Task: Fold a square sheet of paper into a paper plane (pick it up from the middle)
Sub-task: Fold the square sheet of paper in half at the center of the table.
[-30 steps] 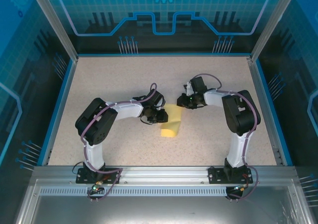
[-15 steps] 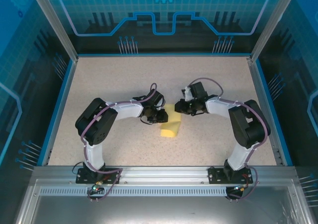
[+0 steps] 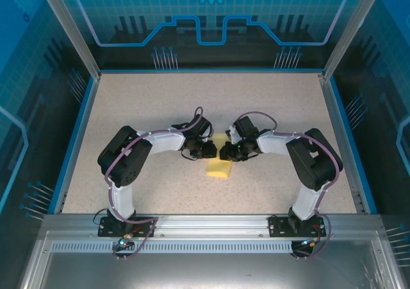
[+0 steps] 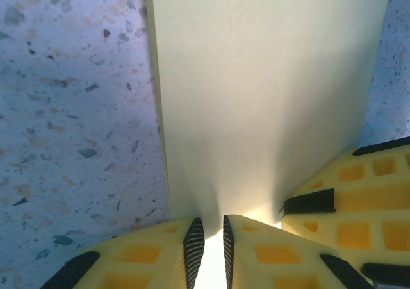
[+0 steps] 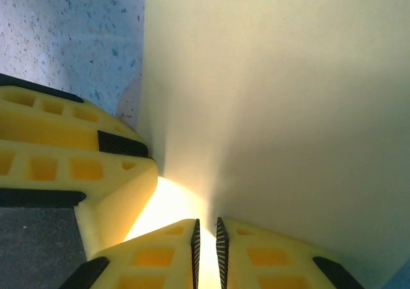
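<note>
The square sheet of paper (image 3: 218,168) is pale yellow and folded up, resting at mid-table between the two grippers. My left gripper (image 3: 208,149) pinches it from the left, and my right gripper (image 3: 227,152) pinches it from the right, tip to tip. In the left wrist view the sheet (image 4: 269,97) runs down into the nearly closed left gripper (image 4: 209,222), with the right gripper's fingers (image 4: 346,199) beside it. In the right wrist view the paper (image 5: 275,109) enters the narrow slit of the right gripper (image 5: 206,222), and the left gripper's fingers (image 5: 77,167) show at the left.
The speckled table (image 3: 160,103) is bounded by a blue rim and clear enclosure walls (image 3: 83,103). A metal rail (image 3: 205,225) carrying both arm bases runs along the near edge.
The right gripper has swung left and nearer, from beyond the paper's far end down onto the sheet beside the left gripper. Less of the paper shows from above. The left arm has stayed put.
</note>
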